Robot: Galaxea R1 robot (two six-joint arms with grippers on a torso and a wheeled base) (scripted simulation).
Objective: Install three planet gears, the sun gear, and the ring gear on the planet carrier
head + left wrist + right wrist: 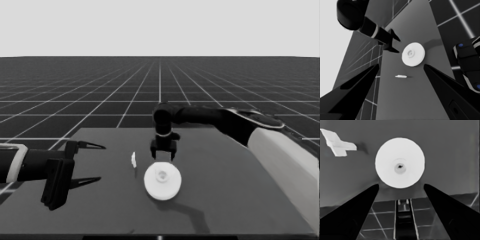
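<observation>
Hovering just past the far rim of the larger round part (162,181), with the right gripper (163,154) spread wide and holding nothing. Looks, judging by the single big disc on the desk (240,190) with no gears or smaller round part in sight, like the stack already assembled and covered: only the hub and its small dark hole showing in the middle.

Best handled now as a check or a clean departure: keep the fingers apart, rise straight up, avoid brushing the rim, since a nudge could slide the disc off whatever sits beneath. If a final seating press is wanted, come down centred over the hub, not on one edge, to avoid tilting it.

Seen from the right wrist, disc lying directly ahead of the two finger wedges, centred between them, rim close to the tips but apart from them. Seen from the head view, gripper over the disc's far edge, pointing down, not touching.

Lying just left of the disc, a thin white piece (133,160), apart from it and from both grippers; worth keeping clear of.

Parked at the desk's left end, the left gripper (92,162), fingers spread, empty, well apart from the disc.
</observation>
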